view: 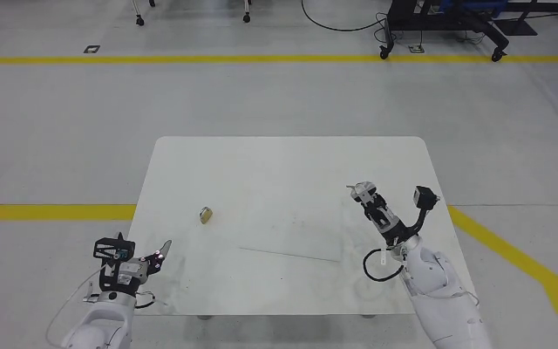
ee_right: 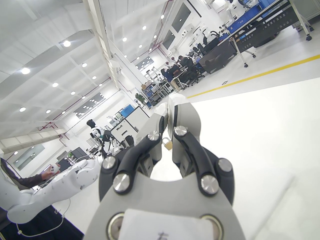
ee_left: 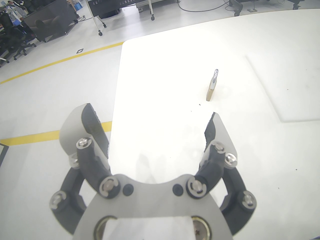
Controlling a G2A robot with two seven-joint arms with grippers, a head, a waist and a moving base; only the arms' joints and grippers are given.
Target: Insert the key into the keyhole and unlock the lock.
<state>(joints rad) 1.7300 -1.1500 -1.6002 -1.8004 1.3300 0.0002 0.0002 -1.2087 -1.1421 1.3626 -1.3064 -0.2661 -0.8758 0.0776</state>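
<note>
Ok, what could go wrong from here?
The small brass padlock stands unheld on the white table. The open left hand is apart from it, so a push may topple it. The right hand pinches what looks like a thin silver key at its tips, so it may slip.

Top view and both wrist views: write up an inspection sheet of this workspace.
Surface: white table, with a thin white sheet lying flat on it.
Job's things: padlock upright, shackle up, off the sheet; key probably the thin pale piece in the right gripper.
Clutter: a few dark specks.
Grippers: left gripper open, empty; right gripper shut.
Cables: one cable on the floor.
Surroundings: yellow floor lines, wheeled carts.
</note>
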